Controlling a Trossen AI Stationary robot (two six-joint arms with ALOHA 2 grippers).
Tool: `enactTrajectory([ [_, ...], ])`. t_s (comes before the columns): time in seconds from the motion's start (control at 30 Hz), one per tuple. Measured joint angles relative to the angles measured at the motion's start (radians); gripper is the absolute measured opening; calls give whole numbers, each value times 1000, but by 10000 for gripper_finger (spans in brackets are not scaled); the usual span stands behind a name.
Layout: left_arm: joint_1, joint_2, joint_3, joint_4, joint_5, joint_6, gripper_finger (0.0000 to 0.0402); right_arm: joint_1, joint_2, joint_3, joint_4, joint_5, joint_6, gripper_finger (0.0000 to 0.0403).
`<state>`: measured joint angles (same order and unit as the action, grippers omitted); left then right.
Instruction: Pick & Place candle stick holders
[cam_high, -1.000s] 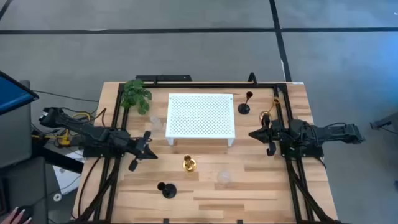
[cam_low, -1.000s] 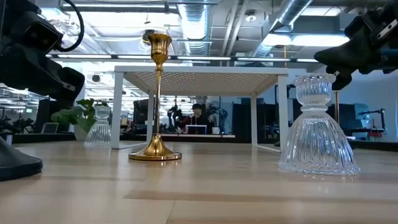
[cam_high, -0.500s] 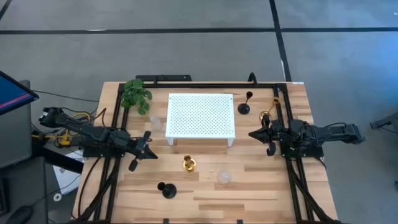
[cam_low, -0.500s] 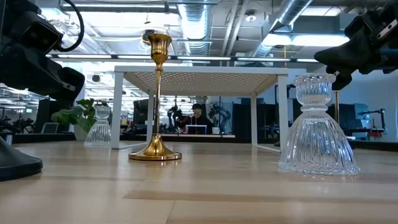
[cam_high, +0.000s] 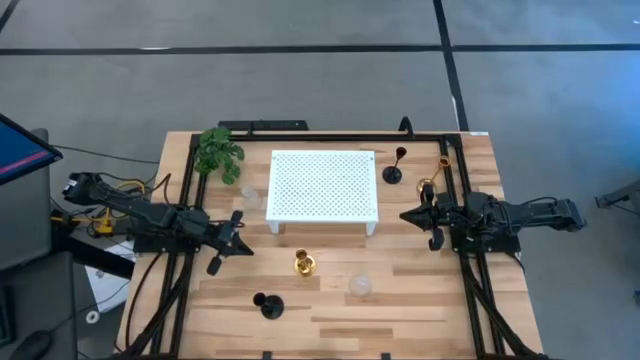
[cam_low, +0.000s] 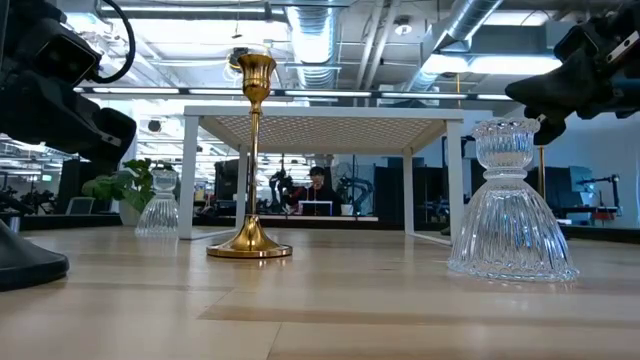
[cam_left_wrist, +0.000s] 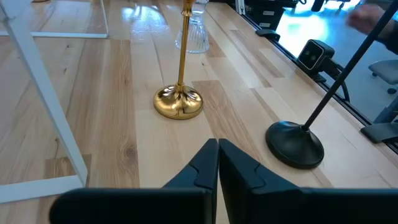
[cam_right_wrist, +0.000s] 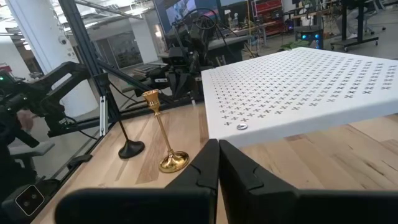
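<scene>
**A:** Checking the grippers first. Any grip on anything?

**B:** Nope. Looking at the left gripper (cam_left_wrist: 218, 144): fingers pressed together, pinching nothing, hanging over the left part of the table (cam_high: 400, 310) and aimed inward. Same with the right gripper (cam_right_wrist: 218, 144): squeezed shut, empty, parked over the right side and facing the left one.

**A:** And nearest to each?

**B:** Just ahead of the left one, standing upright on the wood: the front gold holder (cam_high: 304, 263). Off toward the front edge, the front black holder (cam_high: 267, 304). To the right of the gold one and apart from it, the front glass holder (cam_high: 360, 286). Near the right gripper, toward the back, the back gold holder (cam_high: 430, 183). Can't tell about touching, but looks apart.

**A:** Rest of the set?

**B:** Just left of that gold one, hugging the right back corner of the white platform (cam_high: 322, 185): the back black holder (cam_high: 394, 172). Over by the platform's left side, the back glass holder (cam_high: 249, 197), sitting just in front of the green plant (cam_high: 218, 150).

**A:** Anything up on the platform?

**B:** All six down on the table around it. Also spotting a person at a desk way off in the room, seen under the platform from the low view.
</scene>
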<state>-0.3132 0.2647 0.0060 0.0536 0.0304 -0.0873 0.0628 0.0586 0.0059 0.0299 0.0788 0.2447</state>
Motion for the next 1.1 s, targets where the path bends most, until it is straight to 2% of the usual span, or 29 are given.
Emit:
enactTrajectory([
  [0.4,0,0,0,13,-5,3,12,0,0,0,0,0,-4,0],
  [0.63,0,0,0,26,-82,1,12,0,0,0,0,0,-8,0],
  [1.1,0,0,0,36,-82,2,12,0,0,0,0,0,-8,0],
])
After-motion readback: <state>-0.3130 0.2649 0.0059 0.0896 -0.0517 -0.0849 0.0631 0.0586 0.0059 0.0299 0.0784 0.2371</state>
